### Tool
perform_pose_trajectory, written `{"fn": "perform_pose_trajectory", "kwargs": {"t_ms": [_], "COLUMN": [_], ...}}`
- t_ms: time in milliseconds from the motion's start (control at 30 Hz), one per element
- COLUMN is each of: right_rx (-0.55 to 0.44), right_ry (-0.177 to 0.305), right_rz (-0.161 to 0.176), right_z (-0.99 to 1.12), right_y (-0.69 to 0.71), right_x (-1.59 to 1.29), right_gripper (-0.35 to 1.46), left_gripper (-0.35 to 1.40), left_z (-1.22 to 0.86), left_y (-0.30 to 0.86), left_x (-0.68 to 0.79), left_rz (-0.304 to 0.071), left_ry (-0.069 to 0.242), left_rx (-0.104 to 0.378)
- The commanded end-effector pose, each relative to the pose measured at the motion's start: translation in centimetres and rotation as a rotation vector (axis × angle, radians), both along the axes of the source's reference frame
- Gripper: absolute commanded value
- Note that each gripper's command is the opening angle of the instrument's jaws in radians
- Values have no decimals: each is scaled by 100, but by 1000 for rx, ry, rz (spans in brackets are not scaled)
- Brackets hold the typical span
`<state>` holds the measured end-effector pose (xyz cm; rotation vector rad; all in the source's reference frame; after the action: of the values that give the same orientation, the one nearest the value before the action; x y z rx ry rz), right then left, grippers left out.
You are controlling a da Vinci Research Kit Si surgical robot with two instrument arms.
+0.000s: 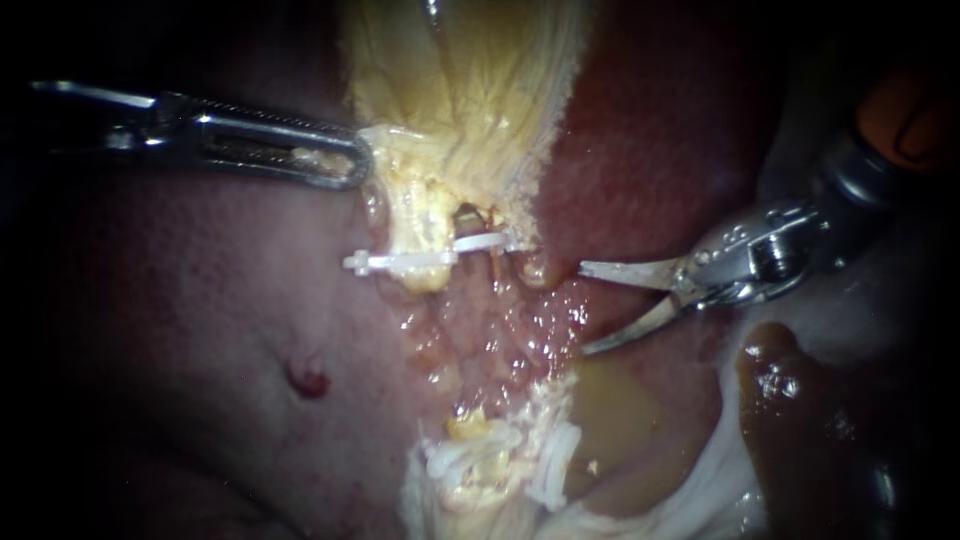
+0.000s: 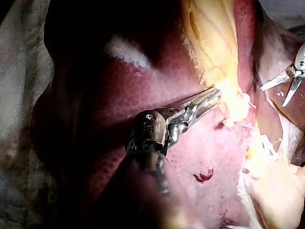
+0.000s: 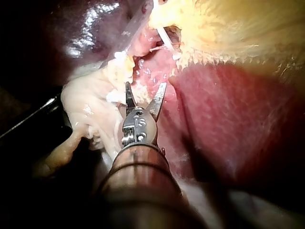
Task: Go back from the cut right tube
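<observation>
My right instrument (image 1: 583,308) comes in from the right with two curved blades standing open, nothing between them, just right of the dissected bed. A white clip (image 1: 400,262) crosses a pale tube stump under the yellow gallbladder (image 1: 470,90); a second clip (image 1: 490,242) sits beside it over a thin tube end. More white clips (image 1: 480,460) lie lower on pale tissue. My left instrument (image 1: 345,165) holds the gallbladder's lower edge, jaws shut on it. In the right wrist view the open blades (image 3: 145,98) stop short of the clips (image 3: 164,38). The left wrist view shows the grip (image 2: 214,98).
Dark red liver (image 1: 200,300) fills the left, with a small red spot (image 1: 308,380). Yellow fluid (image 1: 620,420) pools at lower right beside a dark brown lump (image 1: 800,420). My right instrument's blades (image 2: 274,97) also show in the left wrist view.
</observation>
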<state>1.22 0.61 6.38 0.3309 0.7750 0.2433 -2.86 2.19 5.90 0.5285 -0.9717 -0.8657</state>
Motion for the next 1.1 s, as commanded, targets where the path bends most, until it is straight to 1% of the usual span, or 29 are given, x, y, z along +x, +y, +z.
{"fn": "perform_pose_trajectory", "kwargs": {"t_ms": [33, 200, 300, 400, 567, 767, 967, 1100], "right_rx": [-3, -2, 0, -2, 0, 0, 0, 0], "right_ry": [2, 2, 3, 4, 7, 7, 7, 7], "right_rz": [-3, -4, -4, -8, -6, -7, -7, -7], "right_z": [0, -1, -3, -6, -9, -10, -10, -10], "right_y": [0, 0, 3, 5, 7, 7, 7, 7], "right_x": [0, -2, -5, -7, -9, -10, -10, -10], "right_gripper": [143, 143, 143, 143, 143, 143, 143, 145], "left_gripper": [-35, -35, -35, -35, -35, -35, -35, -35], "left_z": [0, 2, 7, 12, 25, 44, 56, 57], "left_y": [0, 0, -1, -4, -9, -14, -20, -21], "left_x": [0, -3, -10, -19, -36, -52, -60, -62], "left_rz": [0, -2, -5, -8, 4, 21, 37, 39], "left_ry": [0, 2, 4, 7, -1, 7, 19, 18], "left_rx": [0, 0, -3, -6, -3, -1, 1, 1]}}
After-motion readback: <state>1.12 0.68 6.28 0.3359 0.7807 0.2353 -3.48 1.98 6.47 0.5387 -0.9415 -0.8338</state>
